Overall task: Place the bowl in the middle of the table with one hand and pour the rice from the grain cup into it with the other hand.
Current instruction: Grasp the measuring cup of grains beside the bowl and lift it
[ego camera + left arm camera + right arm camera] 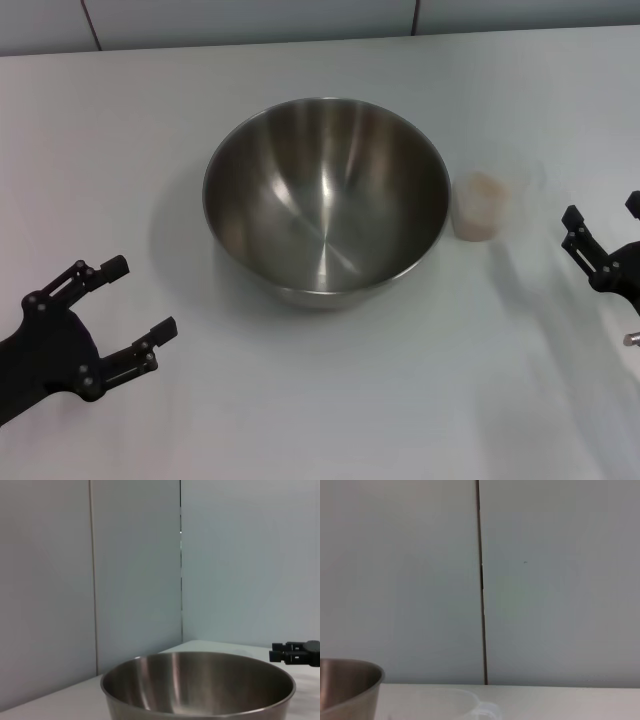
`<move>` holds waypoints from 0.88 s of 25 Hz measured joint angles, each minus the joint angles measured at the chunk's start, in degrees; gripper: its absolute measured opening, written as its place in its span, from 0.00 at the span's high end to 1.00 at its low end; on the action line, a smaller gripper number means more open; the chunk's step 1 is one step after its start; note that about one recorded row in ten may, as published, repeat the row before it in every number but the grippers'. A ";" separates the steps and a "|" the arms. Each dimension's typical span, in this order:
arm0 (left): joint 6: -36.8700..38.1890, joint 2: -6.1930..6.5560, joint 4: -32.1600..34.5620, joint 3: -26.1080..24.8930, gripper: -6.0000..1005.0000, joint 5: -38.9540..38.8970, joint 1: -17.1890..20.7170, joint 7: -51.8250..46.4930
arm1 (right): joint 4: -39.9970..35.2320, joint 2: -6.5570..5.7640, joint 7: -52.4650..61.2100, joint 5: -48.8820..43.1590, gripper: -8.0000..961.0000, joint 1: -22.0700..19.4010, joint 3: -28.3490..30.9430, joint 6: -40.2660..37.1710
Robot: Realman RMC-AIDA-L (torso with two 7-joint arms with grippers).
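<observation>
The steel bowl (pixel 325 200) stands empty in the middle of the white table (pixel 330 400). It also shows in the left wrist view (pixel 200 685) and at the edge of the right wrist view (pixel 350 685). The clear grain cup (pixel 480 205) stands upright just right of the bowl, with rice (pixel 484 186) inside. The cup shows faintly in the right wrist view (pixel 455 702). My left gripper (pixel 140 297) is open and empty at the front left, apart from the bowl. My right gripper (pixel 603 210) is open and empty at the right edge, a short way right of the cup.
A grey panelled wall (pixel 300 20) runs along the table's far edge. The right gripper shows far off beyond the bowl in the left wrist view (pixel 295 652). Bare tabletop lies in front of the bowl and to its left.
</observation>
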 joint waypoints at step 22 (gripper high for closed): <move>1.51 -0.27 0.00 -1.24 0.13 0.05 0.24 -0.01 | -2.38 -0.14 0.27 -0.40 0.14 7.05 -0.09 9.74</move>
